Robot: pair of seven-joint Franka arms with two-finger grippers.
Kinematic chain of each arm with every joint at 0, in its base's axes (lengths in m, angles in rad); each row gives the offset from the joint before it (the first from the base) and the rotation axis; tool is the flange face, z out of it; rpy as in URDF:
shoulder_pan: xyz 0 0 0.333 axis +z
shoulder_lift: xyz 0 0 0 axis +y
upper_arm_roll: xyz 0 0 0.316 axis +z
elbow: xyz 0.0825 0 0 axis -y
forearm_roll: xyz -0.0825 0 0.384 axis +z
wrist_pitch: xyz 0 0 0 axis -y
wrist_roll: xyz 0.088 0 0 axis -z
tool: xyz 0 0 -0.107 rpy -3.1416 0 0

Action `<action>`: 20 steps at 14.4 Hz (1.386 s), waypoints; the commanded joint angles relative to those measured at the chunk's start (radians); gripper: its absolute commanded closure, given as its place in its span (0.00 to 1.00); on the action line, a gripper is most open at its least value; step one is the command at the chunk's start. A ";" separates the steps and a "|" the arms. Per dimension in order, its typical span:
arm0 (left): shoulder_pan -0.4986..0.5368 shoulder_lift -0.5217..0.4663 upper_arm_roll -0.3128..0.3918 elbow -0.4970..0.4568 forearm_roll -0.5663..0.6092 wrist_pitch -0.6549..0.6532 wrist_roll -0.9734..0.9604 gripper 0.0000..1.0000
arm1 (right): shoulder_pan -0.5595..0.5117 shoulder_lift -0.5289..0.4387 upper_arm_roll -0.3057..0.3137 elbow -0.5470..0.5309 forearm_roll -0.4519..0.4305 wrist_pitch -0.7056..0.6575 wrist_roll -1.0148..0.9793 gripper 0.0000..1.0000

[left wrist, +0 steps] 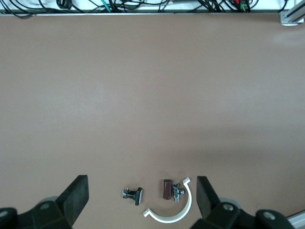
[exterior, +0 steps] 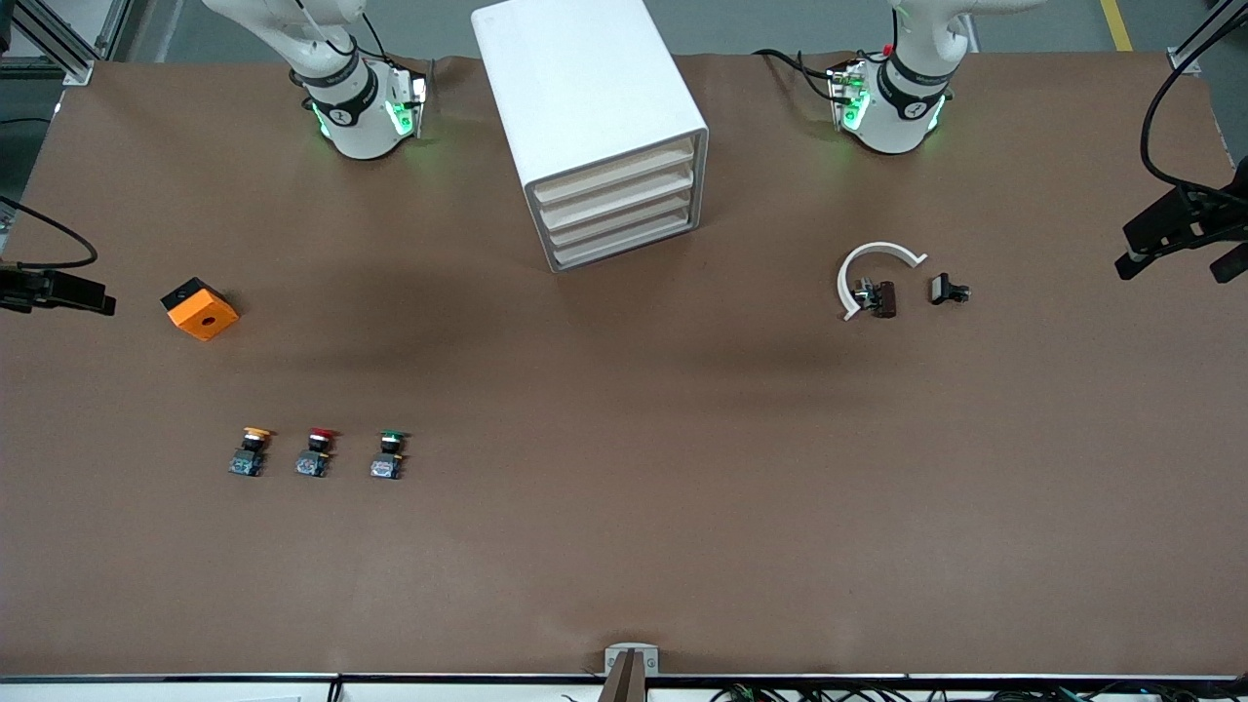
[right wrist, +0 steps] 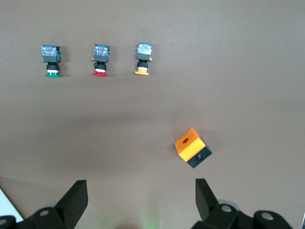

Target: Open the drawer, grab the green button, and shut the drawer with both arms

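Observation:
The white cabinet (exterior: 595,127) stands between the two arm bases, its four cream drawer fronts all shut. The drawer (exterior: 621,218) is third from the top. The green-capped button (exterior: 389,454) lies on the table near the front camera, toward the right arm's end; it also shows in the right wrist view (right wrist: 51,59). My right gripper (right wrist: 141,195) is open and empty, high over the table near the orange box. My left gripper (left wrist: 142,193) is open and empty, high over small parts. Both grippers show in the front view.
A red-capped button (exterior: 317,452) and a yellow-capped button (exterior: 252,451) lie beside the green one. An orange box (exterior: 200,308) sits toward the right arm's end. A white curved clip (exterior: 873,268), a brown part (exterior: 882,297) and a small black part (exterior: 946,290) lie toward the left arm's end.

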 commanded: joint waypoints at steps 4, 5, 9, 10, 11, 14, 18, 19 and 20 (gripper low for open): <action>-0.003 0.017 -0.010 0.029 0.002 -0.029 -0.004 0.00 | -0.026 -0.027 0.021 -0.027 -0.014 -0.001 -0.013 0.00; -0.004 0.017 -0.008 0.031 0.002 -0.029 -0.005 0.00 | -0.026 -0.027 0.020 -0.024 -0.016 0.000 -0.013 0.00; -0.004 0.020 -0.010 0.026 0.002 -0.041 -0.006 0.00 | -0.023 -0.021 0.021 0.014 -0.025 -0.006 -0.001 0.00; -0.004 0.023 -0.010 0.026 0.002 -0.046 -0.006 0.00 | -0.026 -0.024 0.020 0.027 -0.023 -0.021 0.001 0.00; -0.004 0.026 -0.010 0.026 0.002 -0.060 -0.006 0.00 | -0.029 -0.024 0.015 0.030 -0.017 -0.048 -0.001 0.00; -0.004 0.030 -0.010 0.026 0.013 -0.116 -0.004 0.00 | -0.027 -0.026 0.016 0.088 -0.013 -0.081 -0.001 0.00; -0.006 0.036 -0.011 0.026 0.051 -0.138 0.005 0.00 | -0.053 -0.076 0.016 0.046 0.066 -0.144 0.004 0.00; -0.006 0.036 -0.011 0.026 0.051 -0.138 0.005 0.00 | -0.072 -0.093 0.020 0.029 0.066 -0.130 0.004 0.00; -0.006 0.038 -0.014 0.026 0.050 -0.138 0.005 0.00 | -0.079 -0.101 0.018 0.025 0.066 -0.133 0.004 0.00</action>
